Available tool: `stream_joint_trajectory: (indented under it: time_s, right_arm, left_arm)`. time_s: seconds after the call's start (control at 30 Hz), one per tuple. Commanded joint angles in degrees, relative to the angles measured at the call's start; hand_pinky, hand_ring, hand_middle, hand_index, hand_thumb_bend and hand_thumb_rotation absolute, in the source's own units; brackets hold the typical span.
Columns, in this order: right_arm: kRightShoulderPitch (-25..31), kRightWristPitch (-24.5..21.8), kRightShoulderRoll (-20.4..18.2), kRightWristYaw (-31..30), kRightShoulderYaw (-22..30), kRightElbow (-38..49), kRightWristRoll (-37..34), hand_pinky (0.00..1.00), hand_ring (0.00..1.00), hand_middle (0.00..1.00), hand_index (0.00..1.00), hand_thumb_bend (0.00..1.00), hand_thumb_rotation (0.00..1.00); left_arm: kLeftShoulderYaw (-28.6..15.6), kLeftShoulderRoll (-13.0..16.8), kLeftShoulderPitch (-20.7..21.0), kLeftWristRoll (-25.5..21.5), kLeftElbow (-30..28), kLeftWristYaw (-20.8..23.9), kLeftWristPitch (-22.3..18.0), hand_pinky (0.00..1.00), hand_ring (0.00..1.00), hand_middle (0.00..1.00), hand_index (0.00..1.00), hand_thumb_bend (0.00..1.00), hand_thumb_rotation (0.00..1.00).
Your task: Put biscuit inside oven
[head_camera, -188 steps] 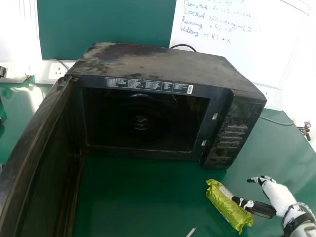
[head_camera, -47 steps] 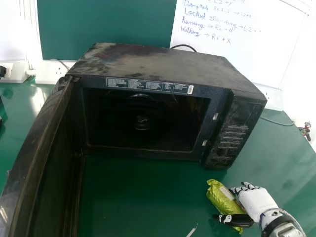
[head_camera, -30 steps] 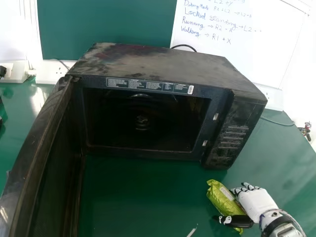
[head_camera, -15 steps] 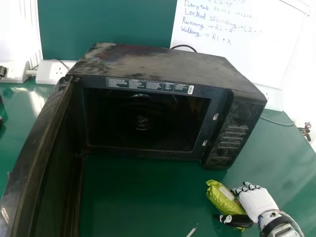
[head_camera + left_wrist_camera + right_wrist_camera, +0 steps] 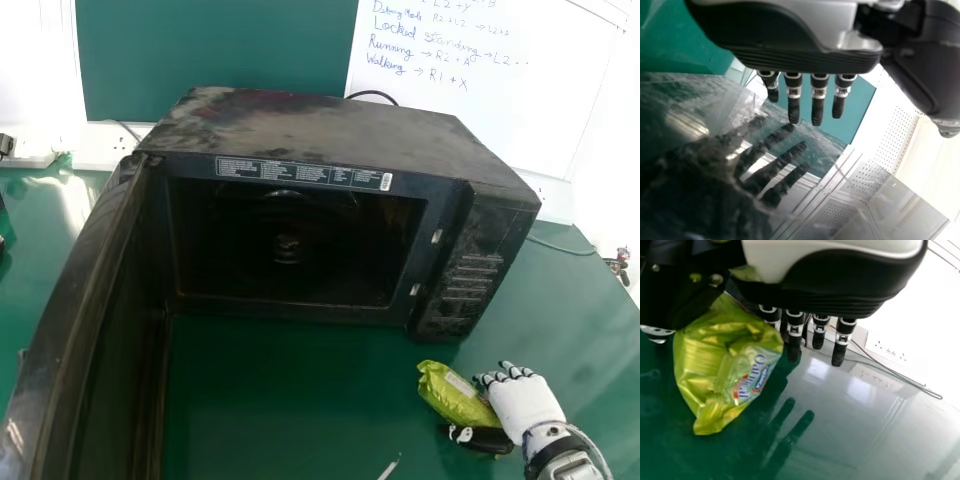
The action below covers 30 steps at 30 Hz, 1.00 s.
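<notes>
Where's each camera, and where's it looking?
Head view: on the head, facing forward and down at the oven; right hand shows.
Left wrist view: on that wrist, facing along the left hand to something shiny mirroring its fingers.
Right wrist view: on that wrist, facing past the right hand to biscuit packet and table.
Head and right wrist views share packet and right hand.

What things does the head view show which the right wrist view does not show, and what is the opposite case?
Head view: the oven, its open door, and the blue handwriting behind.
Right wrist view: the dark reflection of the fingers on the table.
Both: the green packet, the right hand beside it and the table.
</notes>
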<state>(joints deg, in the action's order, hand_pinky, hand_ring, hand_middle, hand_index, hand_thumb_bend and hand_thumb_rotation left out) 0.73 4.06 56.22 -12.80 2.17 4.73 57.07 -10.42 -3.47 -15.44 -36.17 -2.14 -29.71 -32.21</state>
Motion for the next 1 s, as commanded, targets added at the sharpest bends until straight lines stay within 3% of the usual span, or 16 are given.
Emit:
stream_joint_trajectory:
  time_s: [0.0, 0.3, 0.43, 0.67, 0.97]
  right_arm:
    - [-0.17, -0.65, -0.5, 0.83, -0.73, -0.41, 0.53, 0.9, 0.89, 0.92, 0.92, 0.95, 0.57]
    - [0.37, 0.26, -1.25, 6.75, -1.37, -1.55, -0.18, 0.78, 0.82, 0.85, 0.86, 0.97, 0.52]
    - [0.13, 2.06, -1.88, 10.69, -1.46, -3.17, -1.55, 0.65, 0.71, 0.76, 0.77, 0.97, 0.44]
    - [-0.94, 3.47, -1.84, 11.89, -1.78, -4.74, -3.21, 0.45, 0.52, 0.63, 0.66, 0.96, 0.34]
    - [-1.34, 5.32, -1.29, 12.7, -1.71, -5.07, -4.19, 0.39, 0.48, 0.56, 0.61, 0.92, 0.28]
  left_arm:
    - [0.22, -2.02, -0.86, 0.06, -0.04, 0.0, -0.77, 0.86, 0.9, 0.92, 0.96, 0.94, 0.65]
    - [0.37, -2.32, -0.93, 0.07, 0.0, 0.44, -0.93, 0.86, 0.9, 0.92, 0.96, 0.94, 0.65]
    - [0.51, -2.41, -1.01, 0.05, -0.08, 0.5, -1.06, 0.86, 0.9, 0.92, 0.96, 0.94, 0.65]
    - [0.81, -2.46, -1.1, 0.27, -0.17, 0.94, -1.28, 0.86, 0.9, 0.92, 0.95, 0.94, 0.65]
    - [1.16, -2.52, -1.46, 0.31, -0.86, 1.77, -1.14, 0.86, 0.89, 0.91, 0.96, 0.95, 0.65]
